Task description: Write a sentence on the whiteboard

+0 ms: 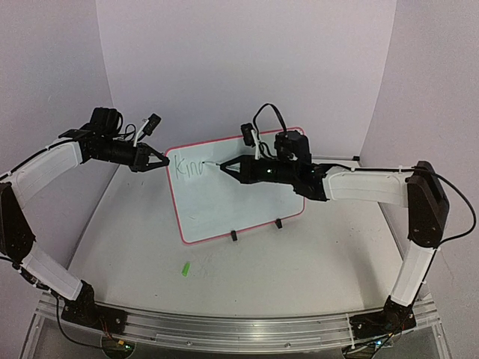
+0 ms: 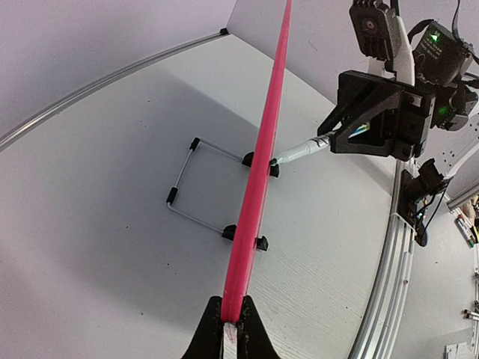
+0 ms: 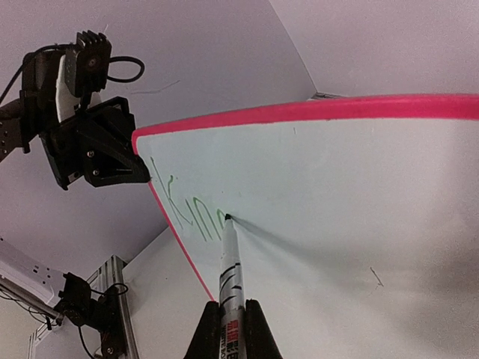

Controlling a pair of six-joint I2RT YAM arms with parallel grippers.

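Whiteboard upright at centre, both arms on it.
Left gripper clamped on its left rim near the top corner. Green sentence top-left reads "Kin", maybe more, too small to tell. Marker tip touches the board just right of it, pinched in right gripper.

White table, whiteboard upright on wire stand, small green piece in front

- My left gripper meets the whiteboard at its upper left edge.
- My right gripper holds a marker, tip at the board beside the green writing.
- A small green piece lies on the table.
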